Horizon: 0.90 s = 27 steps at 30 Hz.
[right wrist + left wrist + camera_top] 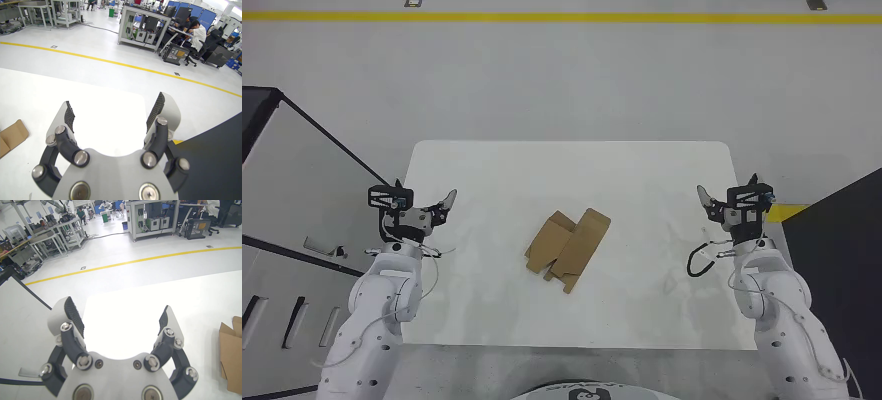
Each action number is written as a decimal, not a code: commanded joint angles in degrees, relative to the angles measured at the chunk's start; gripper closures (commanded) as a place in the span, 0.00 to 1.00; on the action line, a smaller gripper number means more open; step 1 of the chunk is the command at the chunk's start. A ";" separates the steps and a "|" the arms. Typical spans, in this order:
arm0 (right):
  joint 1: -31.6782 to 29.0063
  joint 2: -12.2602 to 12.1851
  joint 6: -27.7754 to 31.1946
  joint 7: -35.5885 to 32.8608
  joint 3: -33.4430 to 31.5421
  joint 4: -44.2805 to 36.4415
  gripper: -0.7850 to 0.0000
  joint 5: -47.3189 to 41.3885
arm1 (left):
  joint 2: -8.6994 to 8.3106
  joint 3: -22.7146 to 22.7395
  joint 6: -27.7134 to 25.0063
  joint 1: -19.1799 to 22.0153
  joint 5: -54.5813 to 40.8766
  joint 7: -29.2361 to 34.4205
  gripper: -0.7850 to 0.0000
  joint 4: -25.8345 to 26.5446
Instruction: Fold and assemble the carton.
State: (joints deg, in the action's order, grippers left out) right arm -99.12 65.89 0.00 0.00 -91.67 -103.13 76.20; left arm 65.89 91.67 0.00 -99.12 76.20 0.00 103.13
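The left gripper point(117, 307) and right gripper point(113, 102) are held wide open, empty. The flattened carton point(567, 248) is untouched; folding is judged unstarted.

The flattened carton point(567, 250) lies on the table point(642, 170), near its middle. The left gripper point(117, 308) sits over the table's left edge and the right gripper point(113, 102) over its right edge. The carton lies between them, well apart from both. Behind the table's far edge, a floor line point(562, 17) runs across from left to right.
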 commanded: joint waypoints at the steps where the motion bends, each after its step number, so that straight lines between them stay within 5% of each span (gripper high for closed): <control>1: 0.00 0.00 0.00 0.00 0.00 0.00 0.00 0.00 | 0.00 0.00 0.00 0.00 0.00 0.00 0.00 0.00; 27: 0.00 0.00 0.00 0.00 0.00 0.00 0.00 0.00 | 0.31 -5.51 -2.68 -5.09 7.77 1.29 0.00 6.83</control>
State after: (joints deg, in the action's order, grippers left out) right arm -99.12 65.89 0.00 0.00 -91.67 -103.13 76.20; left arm 66.20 86.16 -2.68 -104.22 83.98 1.30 109.97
